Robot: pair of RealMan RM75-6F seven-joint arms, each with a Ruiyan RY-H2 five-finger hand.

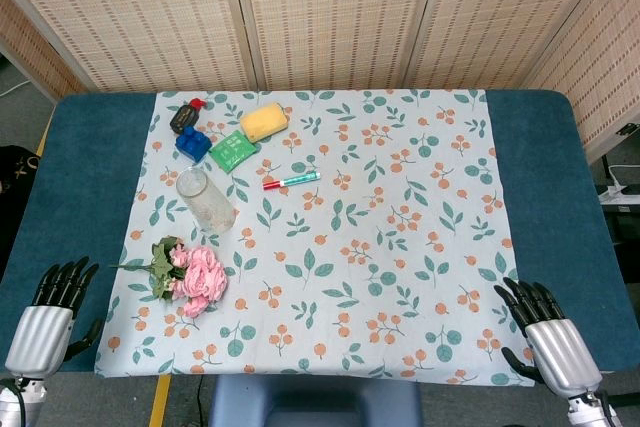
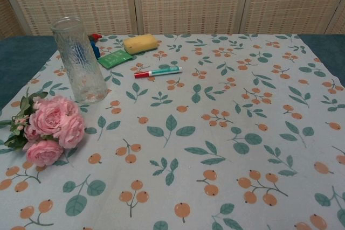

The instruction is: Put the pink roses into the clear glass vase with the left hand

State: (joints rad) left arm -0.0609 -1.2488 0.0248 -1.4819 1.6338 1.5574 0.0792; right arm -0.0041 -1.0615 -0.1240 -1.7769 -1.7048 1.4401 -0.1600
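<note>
A bunch of pink roses (image 1: 198, 279) (image 2: 50, 127) with green leaves lies flat on the floral tablecloth at the front left. Just beyond it the clear glass vase (image 1: 206, 200) (image 2: 80, 60) stands upright and holds nothing. My left hand (image 1: 52, 313) hovers over the table's front left corner, well left of the roses, fingers apart and holding nothing. My right hand (image 1: 545, 334) hovers over the front right corner, also with fingers spread and nothing in it. Neither hand shows in the chest view.
Behind the vase lie a green packet (image 1: 231, 150) (image 2: 115, 58), a yellow sponge (image 1: 264, 121) (image 2: 140, 43), a blue block (image 1: 193, 143) and a dark bottle with a red cap (image 1: 186, 115). A red-and-green pen (image 1: 291, 181) (image 2: 157, 71) lies right of the vase.
</note>
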